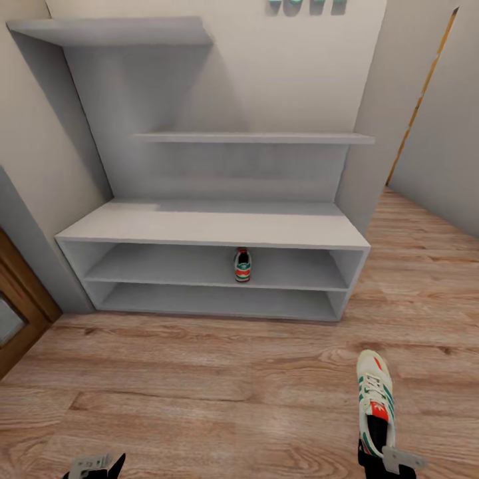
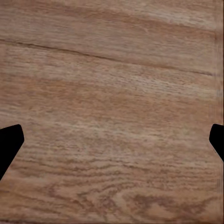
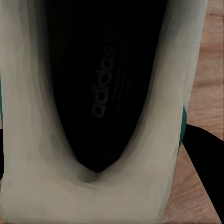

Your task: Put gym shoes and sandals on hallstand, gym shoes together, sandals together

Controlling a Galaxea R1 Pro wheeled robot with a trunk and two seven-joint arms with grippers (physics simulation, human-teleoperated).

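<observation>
The hallstand (image 1: 213, 225) stands against the wall straight ahead. One gym shoe (image 1: 243, 265) sits on its upper open tier, right of the middle, heel toward me. The second gym shoe (image 1: 376, 402) is at the lower right above the corridor floor (image 1: 199, 386), toe pointing away, and my right gripper (image 1: 387, 461) is shut on its heel. Its black inside (image 3: 102, 84) and cream heel rim show close up in the right wrist view, with dark fingers (image 3: 205, 172) beside the heel. My left gripper (image 1: 98, 466) hangs open over bare planks (image 2: 112, 93). The sandals are out of view.
A brown wooden door (image 1: 16, 313) stands at the left next to the rack. The corridor runs on past the rack's right end, by a wall with a yellow edge strip (image 1: 422, 93). Stepped wall shelves (image 1: 253, 138) rise above the bench top.
</observation>
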